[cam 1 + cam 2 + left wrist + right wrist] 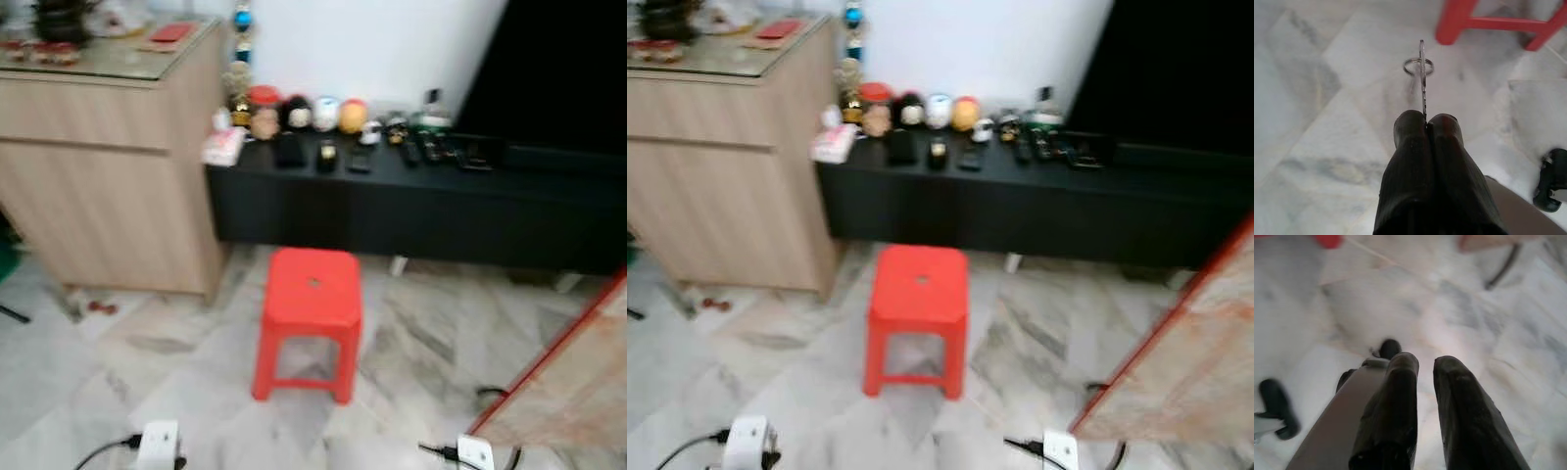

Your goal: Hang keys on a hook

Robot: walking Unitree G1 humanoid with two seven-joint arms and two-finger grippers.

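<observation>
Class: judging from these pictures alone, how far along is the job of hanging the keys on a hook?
Done: the left claw has closed on the key, its ring dangling over the marble floor. In hand: carrying it, near the red stool. Left: finding a hook and hanging the key. The right claw is open, holding nothing.

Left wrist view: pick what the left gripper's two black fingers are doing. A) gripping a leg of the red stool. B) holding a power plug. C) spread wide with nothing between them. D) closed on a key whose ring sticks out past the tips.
D: the left gripper has its fingers pressed together on the key, whose blade and ring stand out beyond the tips above the marble floor.
</observation>
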